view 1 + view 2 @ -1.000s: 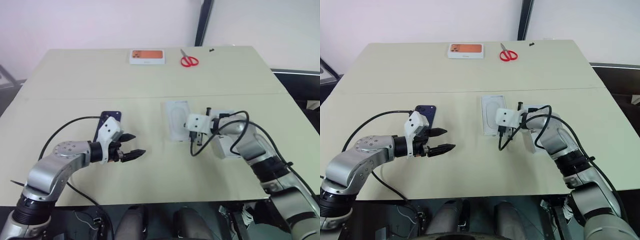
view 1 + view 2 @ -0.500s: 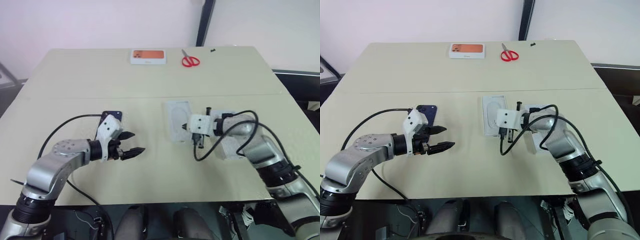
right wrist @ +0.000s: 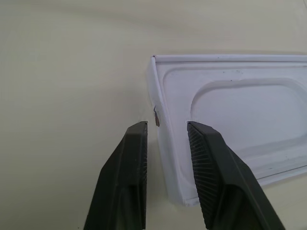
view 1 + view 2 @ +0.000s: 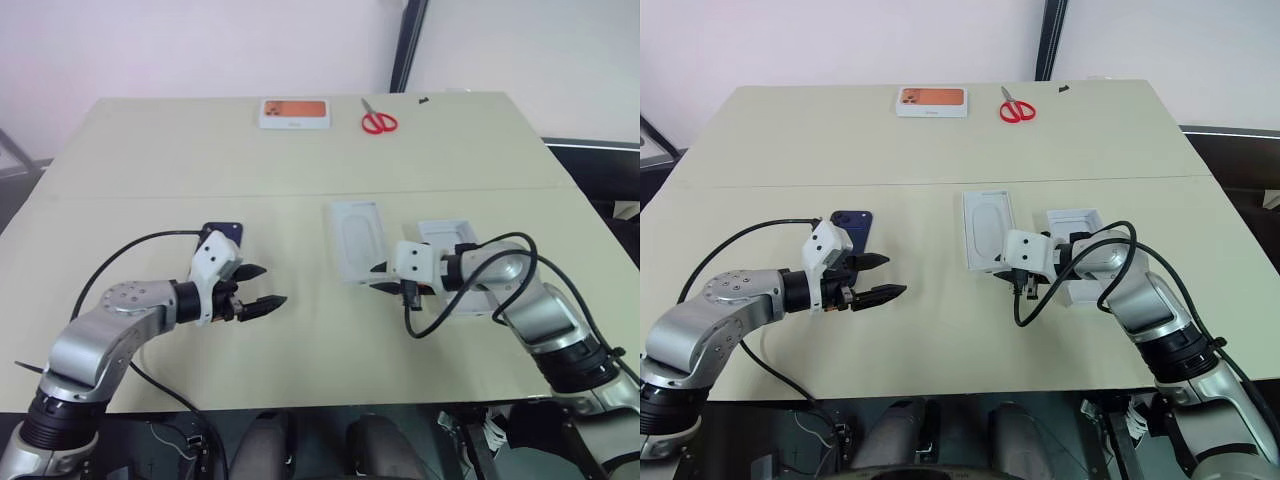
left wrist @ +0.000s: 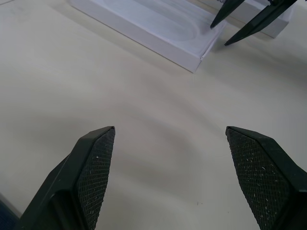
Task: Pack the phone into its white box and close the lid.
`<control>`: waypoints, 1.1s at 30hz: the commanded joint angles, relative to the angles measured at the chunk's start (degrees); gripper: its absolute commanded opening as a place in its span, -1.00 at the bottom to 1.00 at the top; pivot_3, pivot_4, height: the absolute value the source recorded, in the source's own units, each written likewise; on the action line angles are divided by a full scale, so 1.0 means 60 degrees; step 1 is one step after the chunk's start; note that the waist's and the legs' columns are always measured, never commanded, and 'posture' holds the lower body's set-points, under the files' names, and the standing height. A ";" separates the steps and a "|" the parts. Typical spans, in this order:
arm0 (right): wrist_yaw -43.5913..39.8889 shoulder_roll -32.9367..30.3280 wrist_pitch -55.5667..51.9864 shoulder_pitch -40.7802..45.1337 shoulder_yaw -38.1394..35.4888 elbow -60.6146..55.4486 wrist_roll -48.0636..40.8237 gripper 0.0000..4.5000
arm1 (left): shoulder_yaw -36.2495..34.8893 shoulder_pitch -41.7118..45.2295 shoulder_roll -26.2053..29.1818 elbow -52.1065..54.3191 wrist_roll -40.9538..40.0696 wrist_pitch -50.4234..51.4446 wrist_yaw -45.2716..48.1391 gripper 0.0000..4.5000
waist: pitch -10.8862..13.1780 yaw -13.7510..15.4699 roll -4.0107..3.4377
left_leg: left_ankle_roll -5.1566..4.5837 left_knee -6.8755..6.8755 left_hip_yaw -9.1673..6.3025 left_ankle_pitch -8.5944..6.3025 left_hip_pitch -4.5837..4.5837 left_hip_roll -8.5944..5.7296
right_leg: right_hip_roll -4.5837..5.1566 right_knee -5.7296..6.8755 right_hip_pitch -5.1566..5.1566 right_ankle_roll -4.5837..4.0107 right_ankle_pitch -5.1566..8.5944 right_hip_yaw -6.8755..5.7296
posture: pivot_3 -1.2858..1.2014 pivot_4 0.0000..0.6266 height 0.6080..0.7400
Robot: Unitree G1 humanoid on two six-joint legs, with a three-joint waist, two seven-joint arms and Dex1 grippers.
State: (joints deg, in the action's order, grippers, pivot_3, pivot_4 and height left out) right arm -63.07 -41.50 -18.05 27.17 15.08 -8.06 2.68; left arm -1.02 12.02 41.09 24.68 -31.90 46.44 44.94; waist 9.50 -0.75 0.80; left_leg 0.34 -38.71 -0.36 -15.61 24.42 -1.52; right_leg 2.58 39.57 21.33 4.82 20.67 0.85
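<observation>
Lying open-side up mid-table (image 4: 940,330): white box (image 4: 988,232), lid (image 4: 1077,222) beside it. Hovering at box's near corner, fingers narrowly parted: right gripper (image 4: 380,277). Spreading wide, empty: left gripper (image 4: 262,287). Resting behind it: phone (image 4: 852,228).

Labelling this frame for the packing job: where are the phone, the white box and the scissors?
phone (image 4: 852,223): right eye view, its far end.
white box (image 4: 987,228): right eye view, inner floor.
scissors (image 4: 1017,110): right eye view, red handles.
</observation>
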 commanded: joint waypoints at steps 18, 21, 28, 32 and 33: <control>-0.0010 -0.0124 0.0407 -0.0106 0.0064 0.0039 0.0080 -0.98 | -0.0130 0.0093 0.0100 0.0064 0.0039 -0.0151 0.0023 0.73 | 0.0000 0.0013 0.0000 | 0.0000 -0.0002 -0.0001 0.0000 0.0000 0.0000 | 0.0000 -0.0002 -0.0003 0.0000 0.0000 -0.0001 | 0.03 -0.52 1.00; -0.0387 -0.0265 0.0285 -0.0196 -0.0011 -0.0408 -0.0258 -0.98 | -0.0156 0.0087 0.0113 0.0040 0.0050 -0.0164 0.0028 0.73 | 0.0000 0.0019 0.0000 | -0.0001 -0.0002 -0.0001 0.0000 0.0000 0.0000 | 0.0000 -0.0002 -0.0003 0.0000 0.0000 -0.0001 | 0.03 -0.52 1.00; -0.1379 -0.0923 0.0232 -0.0941 0.0235 -0.1781 -0.0734 -0.98 | -0.0324 -0.0009 0.0290 -0.0096 0.0046 -0.0251 0.0060 0.73 | 0.0000 0.0015 0.0000 | -0.0022 -0.0001 -0.0002 -0.0013 0.0000 0.0000 | 0.0000 -0.0008 -0.0007 0.0000 0.0000 -0.0001 | 0.03 -0.52 1.00; -0.1304 -0.0881 0.0197 -0.1097 0.0407 -0.2105 -0.0650 -0.98 | -0.0340 -0.0028 0.0333 -0.0114 0.0015 -0.0272 0.0038 0.73 | 0.0000 0.0012 0.0000 | -0.0056 -0.0002 -0.0005 -0.0032 -0.0001 0.0000 | 0.0000 -0.0008 -0.0007 0.0000 0.0000 -0.0002 | 0.03 -0.52 1.00; -0.1266 -0.0847 0.0168 -0.1104 0.0453 -0.2157 -0.0632 -0.98 | -0.0346 -0.0037 0.0333 -0.0107 0.0006 -0.0268 0.0030 0.73 | 0.0000 0.0012 0.0000 | -0.0055 -0.0002 -0.0005 -0.0032 -0.0001 0.0000 | 0.0000 -0.0008 -0.0007 0.0000 0.0000 -0.0002 | 0.03 -0.52 1.00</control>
State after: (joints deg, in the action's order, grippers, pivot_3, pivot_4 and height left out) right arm -70.69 -46.50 -17.13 20.69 17.43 -18.46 -0.74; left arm -1.26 11.87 42.53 23.29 -31.71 45.73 44.99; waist 9.50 -0.67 0.80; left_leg 0.01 -38.72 -0.39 -15.80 24.41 -1.52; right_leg 2.58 39.52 21.30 4.82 20.67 0.84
